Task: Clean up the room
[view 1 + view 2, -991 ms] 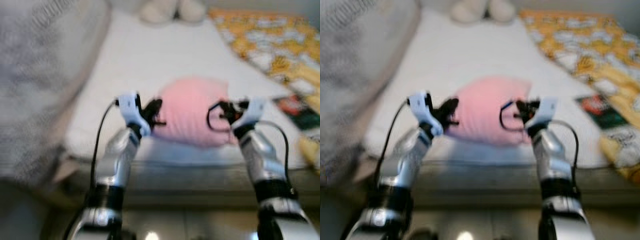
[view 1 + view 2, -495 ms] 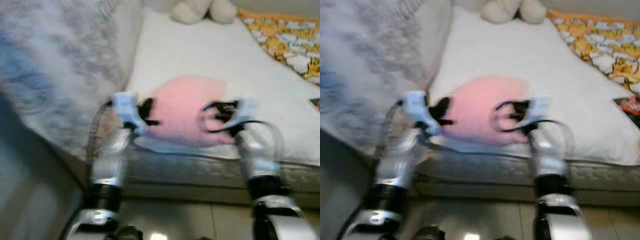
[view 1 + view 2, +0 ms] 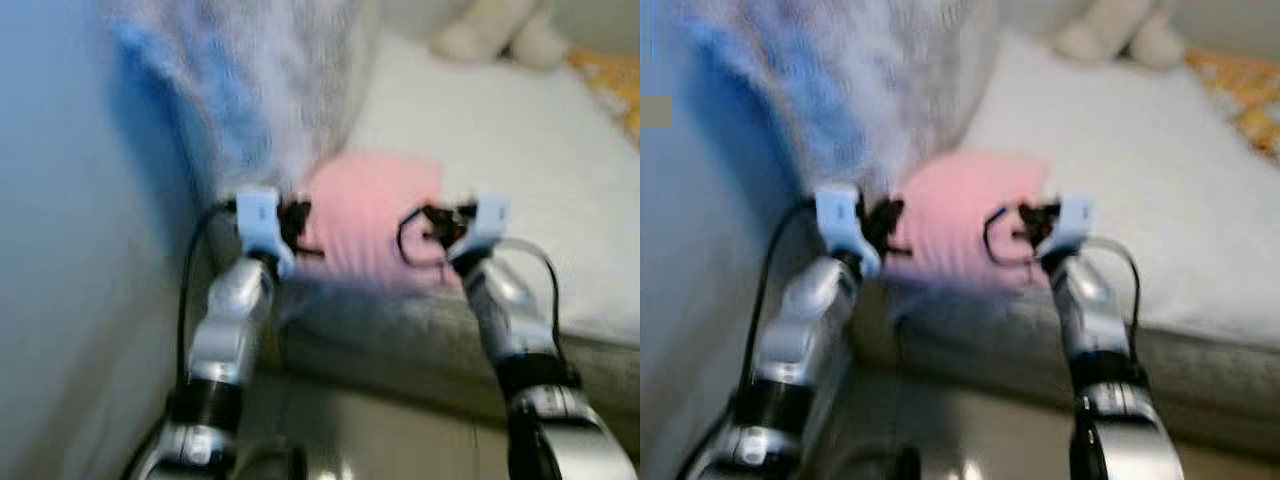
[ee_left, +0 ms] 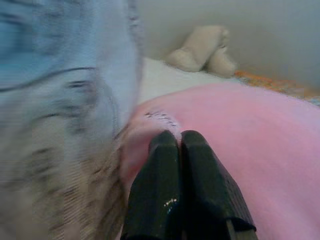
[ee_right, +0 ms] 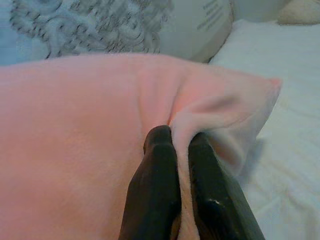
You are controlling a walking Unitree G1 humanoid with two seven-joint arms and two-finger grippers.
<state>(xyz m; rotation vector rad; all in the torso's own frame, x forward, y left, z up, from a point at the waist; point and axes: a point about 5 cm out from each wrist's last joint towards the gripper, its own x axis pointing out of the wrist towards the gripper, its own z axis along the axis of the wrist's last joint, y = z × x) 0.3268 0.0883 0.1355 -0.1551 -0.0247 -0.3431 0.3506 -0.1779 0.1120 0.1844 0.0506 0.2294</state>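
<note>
Pink pillow (image 5: 90, 125) is pinched by both grippers, left (image 4: 179, 142) and right (image 5: 176, 137), over the bed (image 3: 1140, 200) edge; thin fabric pinches could slip.

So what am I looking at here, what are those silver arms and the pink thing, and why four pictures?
It is a walking household robot tidying a bedroom. Two pictures come from cameras in its head, looking down at its own silver arms; the other two come from a camera on each wrist, looking along that arm's black fingers. Each arm ends in a two-fingered tool. The left tool and the right tool each pinch one side of a pink pillow over the edge of a bed with a white sheet. A cream soft toy lies at the far end, and a grey patterned cushion lies beside the pillow. The head pictures are blurred.
</note>
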